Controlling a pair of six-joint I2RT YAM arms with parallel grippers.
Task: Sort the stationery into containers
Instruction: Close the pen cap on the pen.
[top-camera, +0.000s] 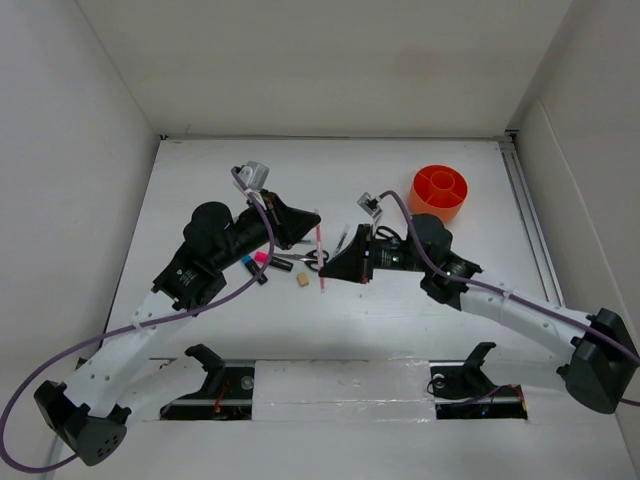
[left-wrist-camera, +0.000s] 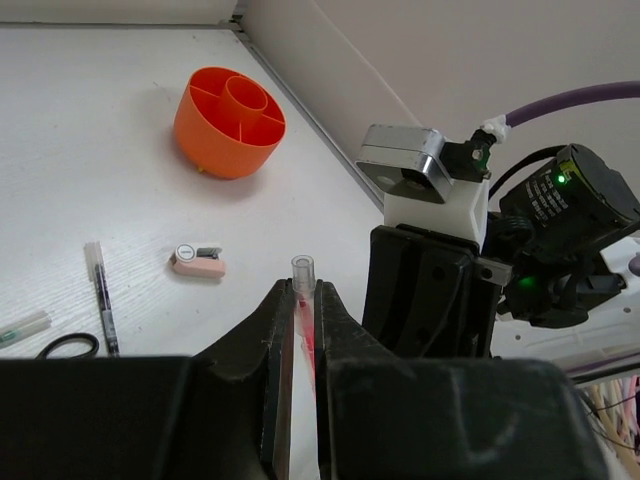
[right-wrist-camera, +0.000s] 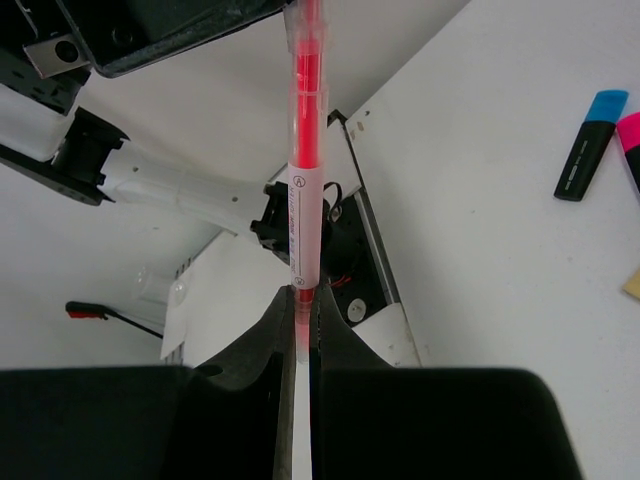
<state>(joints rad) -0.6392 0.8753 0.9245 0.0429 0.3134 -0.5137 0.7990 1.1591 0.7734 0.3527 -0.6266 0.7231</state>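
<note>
A pink pen (top-camera: 320, 252) is held above the table by both grippers at once. My left gripper (top-camera: 313, 228) is shut on its upper end, whose clear cap shows between the fingers in the left wrist view (left-wrist-camera: 303, 268). My right gripper (top-camera: 325, 272) is shut on its lower end; the pen (right-wrist-camera: 305, 170) rises from the jaws in the right wrist view. The orange pot (top-camera: 438, 190) stands at the back right, also in the left wrist view (left-wrist-camera: 229, 120). Black-handled scissors (top-camera: 305, 258), a beige eraser (top-camera: 302, 280) and blue-capped (top-camera: 254, 268) and pink-capped (top-camera: 268, 259) markers lie under the arms.
A pinkish sharpener (left-wrist-camera: 197, 261) and a grey pen (left-wrist-camera: 102, 300) lie on the white table between the grippers and the pot. White walls close the table at the back and sides. A rail (top-camera: 530, 215) runs along the right edge.
</note>
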